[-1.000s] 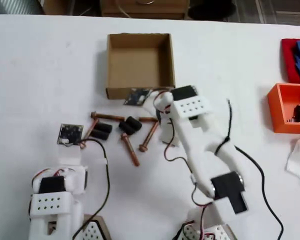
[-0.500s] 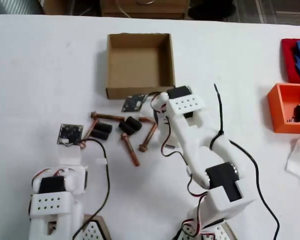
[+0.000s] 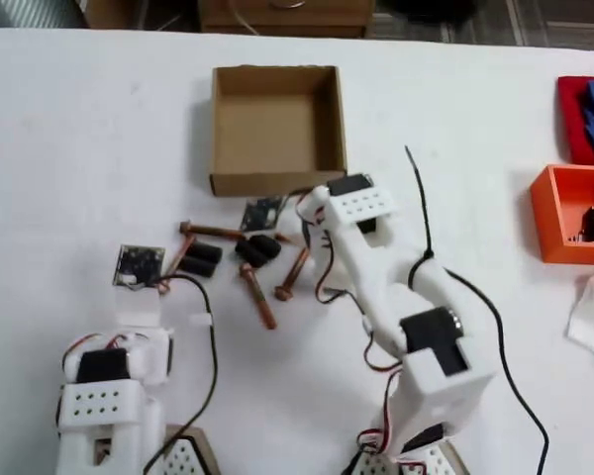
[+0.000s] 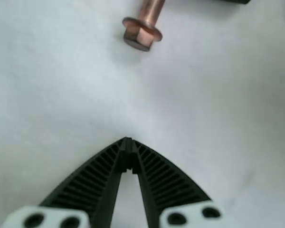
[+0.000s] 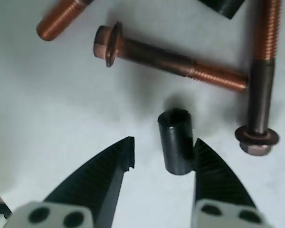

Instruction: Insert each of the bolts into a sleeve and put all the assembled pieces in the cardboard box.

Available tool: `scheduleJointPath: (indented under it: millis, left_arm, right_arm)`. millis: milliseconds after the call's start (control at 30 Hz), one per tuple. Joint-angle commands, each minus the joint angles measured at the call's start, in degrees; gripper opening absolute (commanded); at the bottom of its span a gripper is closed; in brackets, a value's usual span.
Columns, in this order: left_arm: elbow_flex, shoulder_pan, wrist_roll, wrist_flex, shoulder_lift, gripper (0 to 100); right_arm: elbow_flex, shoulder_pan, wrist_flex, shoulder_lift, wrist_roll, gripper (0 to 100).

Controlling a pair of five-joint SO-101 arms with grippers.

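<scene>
High view: the box [image 3: 274,182] sits toward the far side of the table [image 3: 79,148], with a scatter of copper bolts [image 3: 258,296] and black sleeves [image 3: 202,257] just in front of it. The right arm [image 3: 376,272] stretches over that pile, and the left arm [image 3: 104,391] sits back near the table's near edge.

Left wrist view: the left gripper [image 4: 127,153] is pinched together on nothing, with one bolt [image 4: 142,35] lying apart from it.

Right wrist view: the right gripper [image 5: 163,147] is spread wide, with one sleeve [image 5: 176,141] lying between the fingers, just beside one finger [image 5: 213,175].
</scene>
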Motion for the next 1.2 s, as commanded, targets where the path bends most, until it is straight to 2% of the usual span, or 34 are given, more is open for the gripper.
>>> scheduleJointPath:
  millis: [0, 200, 267, 333, 433, 667, 800, 1000, 1167]
  left_arm:
    - [-0.04, -0.44, 0.26, -0.70, -0.26, 3]
    - [-0.04, -0.44, 0.26, -0.70, -0.26, 3]
    - [-0.04, -0.44, 0.26, -0.70, -0.26, 3]
    - [-0.04, -0.44, 0.26, -0.70, -0.26, 3]
    - [-0.04, -0.44, 0.26, -0.70, -0.26, 3]
    - [-0.04, -0.44, 0.26, -0.70, -0.26, 3]
    - [-0.04, -0.44, 0.26, -0.70, -0.26, 3]
    - [-0.04, -0.44, 0.26, -0.70, -0.26, 3]
    - [-0.04, -0.44, 0.26, -0.70, -0.26, 3]
  right_arm:
    - [-2.20, -0.04, -1.45, 1.89, 0.18, 18.7]
    - [-2.20, 0.04, -2.86, 3.30, 0.26, 18.6]
    - [-2.20, 0.04, -2.86, 3.30, 0.26, 14.0]
    - [-2.20, 0.13, -2.77, 3.30, -0.09, 1.7]
    - [-2.11, 0.66, -1.71, 2.86, -0.97, 2.1]
    - [-1.76, 6.37, -1.54, -4.26, -16.26, 2.1]
    - [9.49, 9.36, -6.20, -14.73, -19.43, 2.1]
    - [37.45, 10.86, -27.74, -33.54, -19.60, 2.1]
    - [42.02, 9.36, -27.30, -37.23, -19.60, 2.2]
